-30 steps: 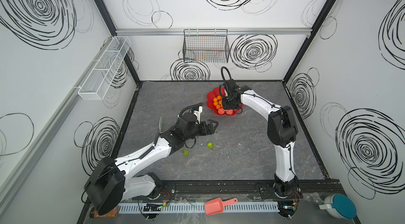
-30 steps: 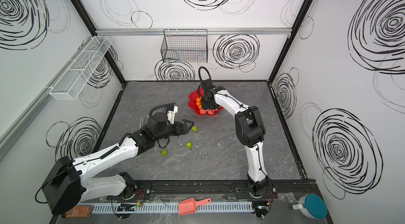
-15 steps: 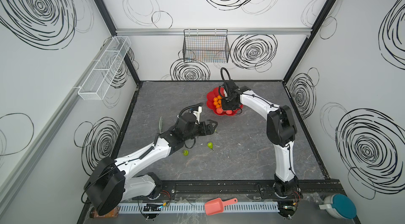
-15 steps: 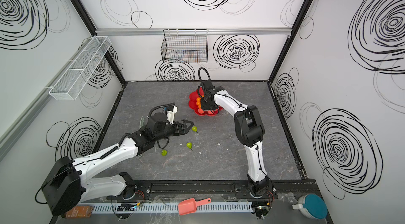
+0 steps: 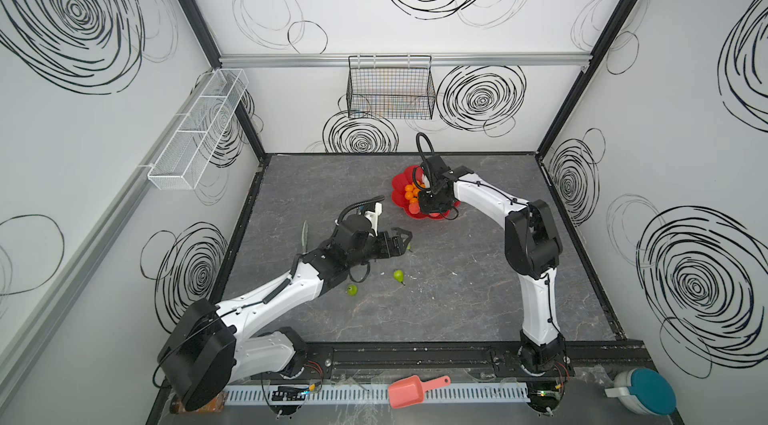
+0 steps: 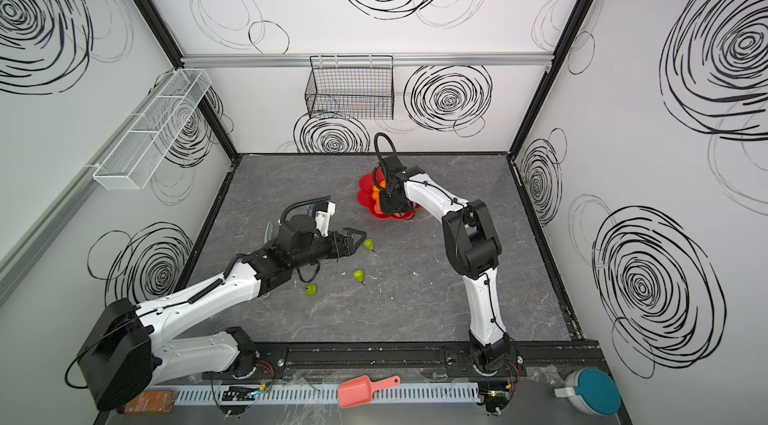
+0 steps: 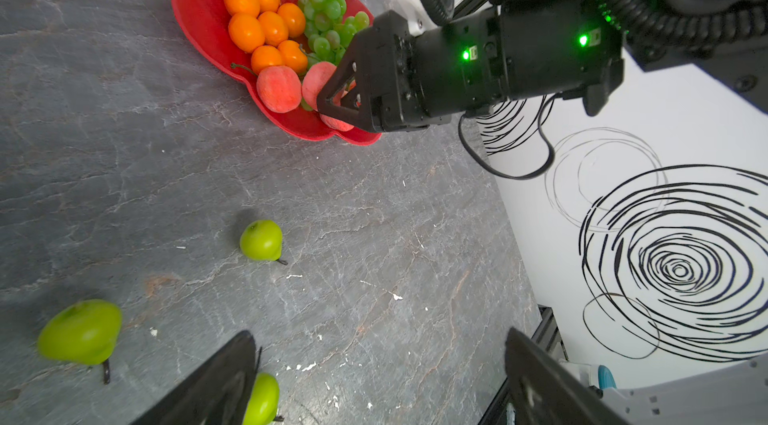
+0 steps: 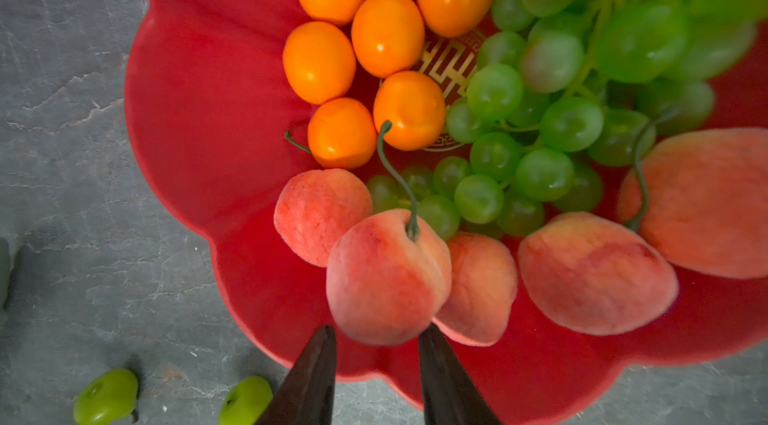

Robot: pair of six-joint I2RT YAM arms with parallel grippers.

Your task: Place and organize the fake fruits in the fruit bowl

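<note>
Barely shifted since earlier. Pinches peach [image 8: 386, 273] in right gripper [image 8: 376, 335] above fruit bowl's [image 8: 187, 111] front side; holds left gripper [image 6: 360, 242] open, pear [image 6: 368, 244] near tips.

Fruit bowl [image 5: 398, 184] towards the back of the table [image 5: 457, 298], loose pears [image 6: 358, 275] out in front of it.

Inside the bowl, the oranges [image 8: 386, 32] sit to the left, the grapes [image 8: 540, 119] to their right and the peaches [image 8: 594, 273] along the near side. One peach [image 8: 386, 277] is up between the right gripper's [image 8: 376, 329] fingertips. Four pears lie on the table, front-left of the bowl and apart from it. The rearmost pear [image 6: 368, 244] is just beside the left gripper [image 6: 356, 242].
</note>
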